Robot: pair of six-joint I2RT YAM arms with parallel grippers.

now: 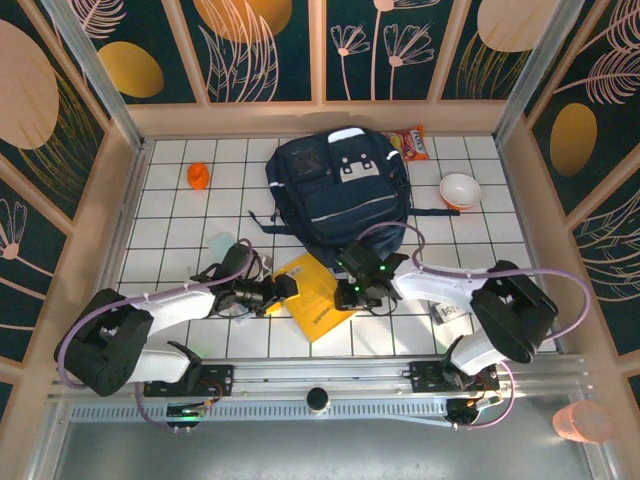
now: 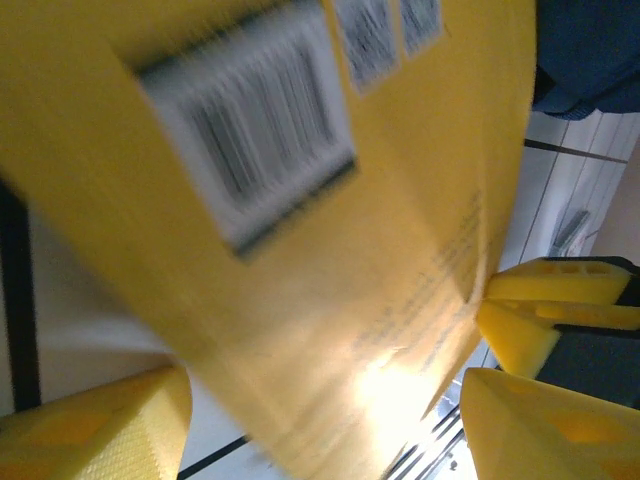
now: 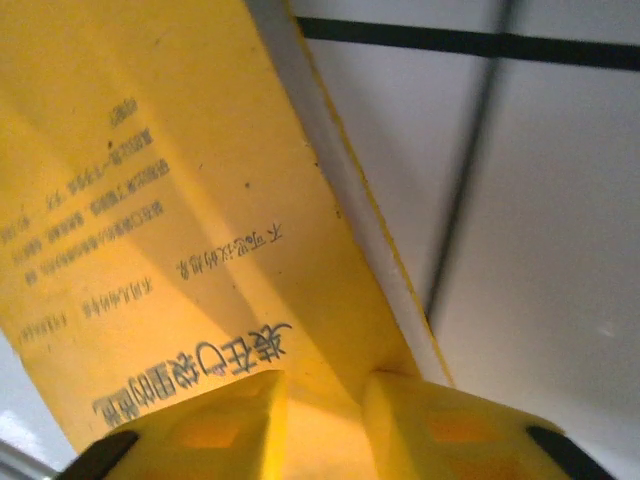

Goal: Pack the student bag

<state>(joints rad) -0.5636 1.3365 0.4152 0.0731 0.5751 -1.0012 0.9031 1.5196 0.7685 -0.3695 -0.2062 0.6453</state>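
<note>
The bag lies flat on the tiled surface, just beyond both sets of fingers and a little nearer the right ones. Its front pockets face up. In the left wrist view a dark blue corner of it shows past the book's far edge.

Between the two sets of fingers lies a thin yellow book, just short of the bag's near edge. The right fingers are close together with the book's edge running into the narrow gap between them. They are still closing on it, though the contact itself is hard to make out. The left fingers stand wide apart, one at each side of the book, whose barcode label tilts up between them.

The left arm lies low and stretched across the surface toward the right, its wrist level with the book's left side. The right arm reaches leftward, elbow bent, wrist angled down at the book's right side.

Well beyond the left fingers is a small orange thing. Beyond the right fingers sit a white bowl and, beside the bag's far corner, a snack packet.
</note>
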